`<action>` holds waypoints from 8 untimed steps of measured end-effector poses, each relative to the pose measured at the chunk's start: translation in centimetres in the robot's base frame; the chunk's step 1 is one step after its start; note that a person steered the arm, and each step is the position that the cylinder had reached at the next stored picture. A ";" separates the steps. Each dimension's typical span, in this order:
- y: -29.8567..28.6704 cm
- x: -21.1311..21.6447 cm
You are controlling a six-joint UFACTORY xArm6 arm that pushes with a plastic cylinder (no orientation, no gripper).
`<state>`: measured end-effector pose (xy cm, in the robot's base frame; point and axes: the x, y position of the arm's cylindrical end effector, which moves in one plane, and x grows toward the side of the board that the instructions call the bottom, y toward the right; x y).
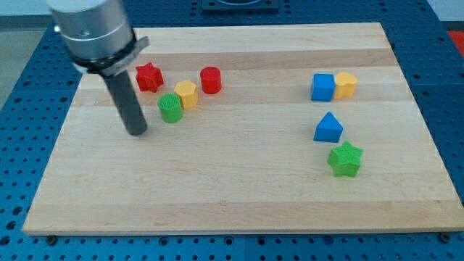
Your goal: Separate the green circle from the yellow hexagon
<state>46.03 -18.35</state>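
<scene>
My tip (137,132), a bare rod with no pincer to spread or press, sits just left of the green circle (170,108), which touches the yellow hexagon (187,93) at its upper right.

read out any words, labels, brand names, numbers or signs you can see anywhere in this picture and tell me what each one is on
There is no readable text in this view.
The wooden board, the blue perforated table and the arm's grey housing carry no visible writing.
The blocks, among them the green circle and the yellow hexagon beside it, are plain ribbed plastic without marks.
My tip, left of the green circle, is unmarked too.
</scene>
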 end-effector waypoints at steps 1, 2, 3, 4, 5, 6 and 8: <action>-1.9 0.0; -2.0 -0.4; -2.0 -1.8; -0.8 -2.6; 1.3 -3.1; 3.1 -3.2; 6.5 -3.2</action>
<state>42.82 -11.89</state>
